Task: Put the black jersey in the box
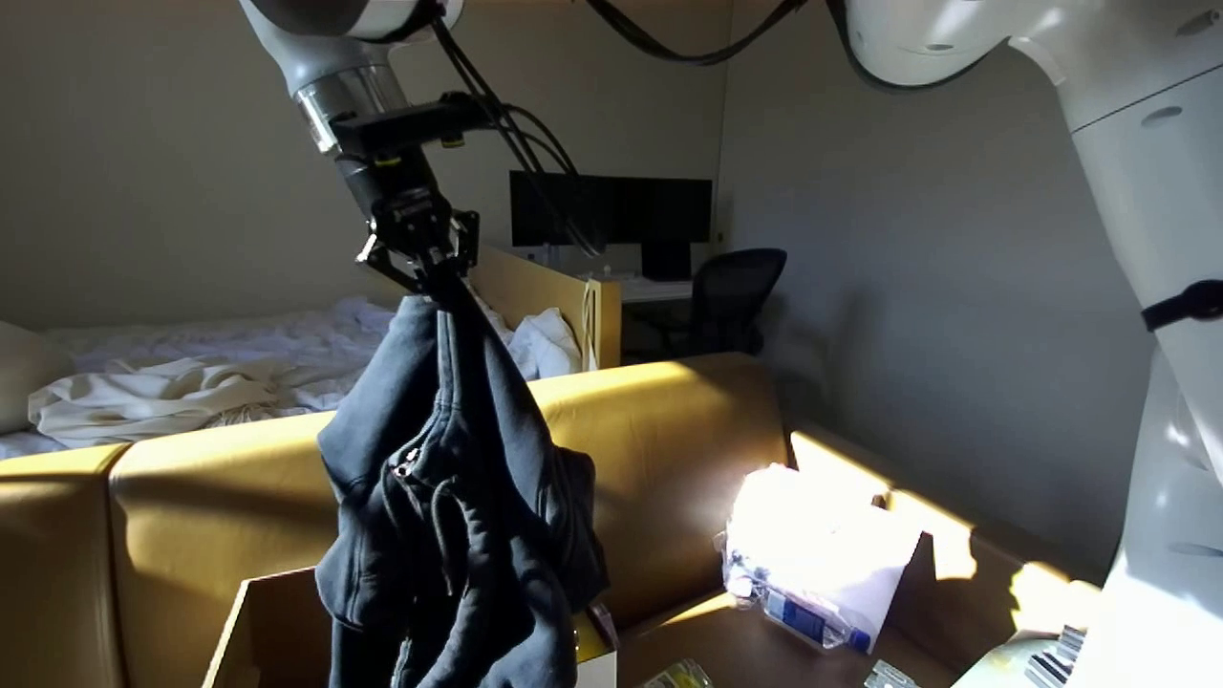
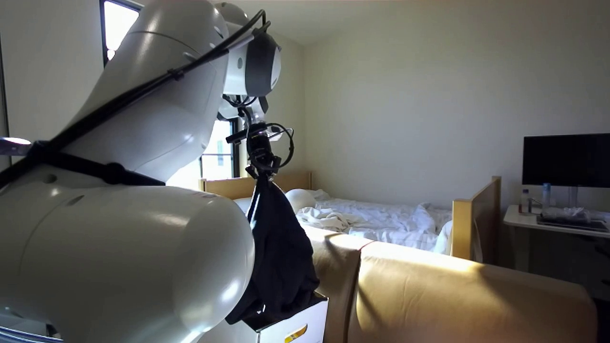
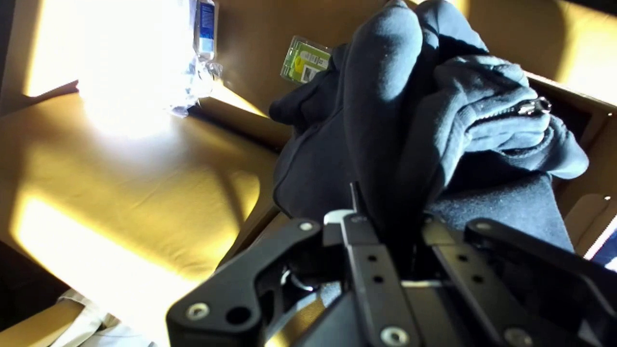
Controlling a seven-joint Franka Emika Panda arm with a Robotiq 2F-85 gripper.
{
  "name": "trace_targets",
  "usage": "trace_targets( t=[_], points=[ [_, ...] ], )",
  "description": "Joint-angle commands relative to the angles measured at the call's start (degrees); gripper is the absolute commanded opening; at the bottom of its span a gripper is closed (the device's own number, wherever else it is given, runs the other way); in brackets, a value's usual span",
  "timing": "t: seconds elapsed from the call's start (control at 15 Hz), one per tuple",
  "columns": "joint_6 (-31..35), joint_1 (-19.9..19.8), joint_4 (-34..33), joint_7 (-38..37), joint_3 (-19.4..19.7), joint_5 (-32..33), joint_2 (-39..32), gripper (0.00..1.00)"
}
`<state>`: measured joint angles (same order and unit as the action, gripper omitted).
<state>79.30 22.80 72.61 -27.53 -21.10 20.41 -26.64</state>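
The gripper [image 3: 394, 222] has its jaws clenched on a pinch of the black jersey [image 1: 449, 516], though dark fabric against dark metal makes the exact hold hard to pick out in both exterior views. The jersey hangs bunched below, its lower part at the opening of the box [image 2: 314, 320]. In an exterior view it runs off the bottom edge and hides much of the box [image 1: 287, 612], which is cut off there too. In an exterior view the arm [image 2: 143, 238] covers one edge of the jersey, and how much of it lies inside the box cannot be told. In the wrist view thick folds crowd the middle, only bits of the box show at the right, and a green packet [image 3: 304, 60] sits partly behind the jersey. Sunlight washes out most of a white object [image 1: 822, 535] on the sofa [image 1: 659, 420], leaving its shape hard to read.
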Motion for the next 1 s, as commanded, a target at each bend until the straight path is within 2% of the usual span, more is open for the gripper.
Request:
trace_targets(
  t=[0.0, 0.2, 0.27, 0.4, 0.47, 0.53, 0.6, 0.67, 0.93],
  points=[
    [3.3, 0.8, 3.4, 5.2, -1.9, 0.9, -0.6, 0.04],
    [5.9, 3.1, 4.7, 5.5, -2.5, 2.6, -2.6, 0.04],
    [7.2, 7.3, 4.2, 5.8, 2.2, 2.6, -3.0, 0.04],
    [8.7, 9.4, 4.2, 6.0, 4.2, 4.5, -4.3, 0.04],
    [8.4, 9.2, 3.8, 10.2, 4.2, 3.1, -5.4, 0.12],
    [9.1, 9.3, 3.8, 13.3, 4.6, 2.3, -6.3, 0.36],
    [10.3, 8.5, 4.1, 16.9, 4.5, 0.9, -6.6, 0.37],
    [12.3, 6.3, 5.7, 19.5, 2.6, 1.2, -6.2, 0.40],
    [16.6, 3.1, 6.5, 28.9, 2.4, 0.7, -4.8, 0.64]
  ],
)
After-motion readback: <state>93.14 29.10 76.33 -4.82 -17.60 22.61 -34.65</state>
